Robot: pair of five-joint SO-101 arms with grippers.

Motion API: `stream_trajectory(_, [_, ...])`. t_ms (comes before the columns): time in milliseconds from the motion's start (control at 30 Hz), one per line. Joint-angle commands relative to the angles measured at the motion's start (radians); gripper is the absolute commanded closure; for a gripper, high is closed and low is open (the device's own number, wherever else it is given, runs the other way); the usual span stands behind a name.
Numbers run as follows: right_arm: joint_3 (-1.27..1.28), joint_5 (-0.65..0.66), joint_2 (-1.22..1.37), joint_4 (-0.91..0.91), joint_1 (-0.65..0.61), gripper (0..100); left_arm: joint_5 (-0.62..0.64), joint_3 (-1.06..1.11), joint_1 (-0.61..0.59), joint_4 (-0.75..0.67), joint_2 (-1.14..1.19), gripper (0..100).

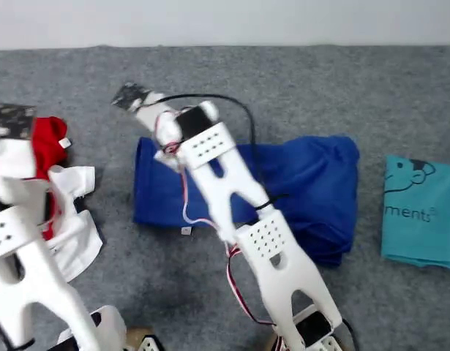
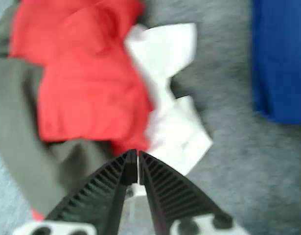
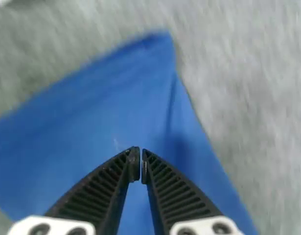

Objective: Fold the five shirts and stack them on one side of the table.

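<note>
Red shirt [image 1: 49, 139] and white shirt [image 1: 75, 219] wait heaped at the left of the surface [image 1: 320, 80] under the left tool [image 2: 138, 159], pressed together and empty; the right tool [image 3: 137, 164], likewise pressed together, hangs over the half-folded blue shirt [image 1: 305, 183]; rightmost, the folded teal shirt [image 1: 422, 212] probably starts the stack.

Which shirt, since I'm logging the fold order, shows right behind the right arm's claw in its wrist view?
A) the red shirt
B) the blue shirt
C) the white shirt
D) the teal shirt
B: in the right wrist view, the blue shirt lies directly behind the tips of the shut right claw, with grey table cover beyond the shirt's edge.
</note>
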Motion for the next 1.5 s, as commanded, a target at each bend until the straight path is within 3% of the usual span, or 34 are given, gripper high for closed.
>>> stream_trajectory(0, [-0.080,-0.064,-0.128,0.085,0.094,98.4,0.061,-0.013,0.157,0.003,-0.026,98])
stream_trajectory(167, [0.009,-0.123,-0.232,0.085,0.222,98.4,0.097,-0.007,0.322,-0.040,-0.021,98])
stream_trajectory(367, [0.400,-0.124,-0.533,0.084,0.315,98.3,0.110,-0.005,0.448,-0.051,0.023,98])
stream_trajectory(767, [1.120,-0.121,-0.969,0.079,0.532,98.4,0.143,-0.005,0.632,-0.110,0.318,98])
stream_trajectory(1067, [1.450,-0.118,-1.152,0.076,0.647,98.5,0.143,-0.042,0.729,-0.130,0.427,98])
stream_trajectory(1167, [1.557,-0.124,-1.158,0.042,0.642,98.5,0.144,-0.081,0.727,-0.101,0.427,98])
stream_trajectory(1467, [1.788,-0.127,-1.156,-0.265,0.639,98.5,0.135,-0.205,0.523,0.031,0.425,98])
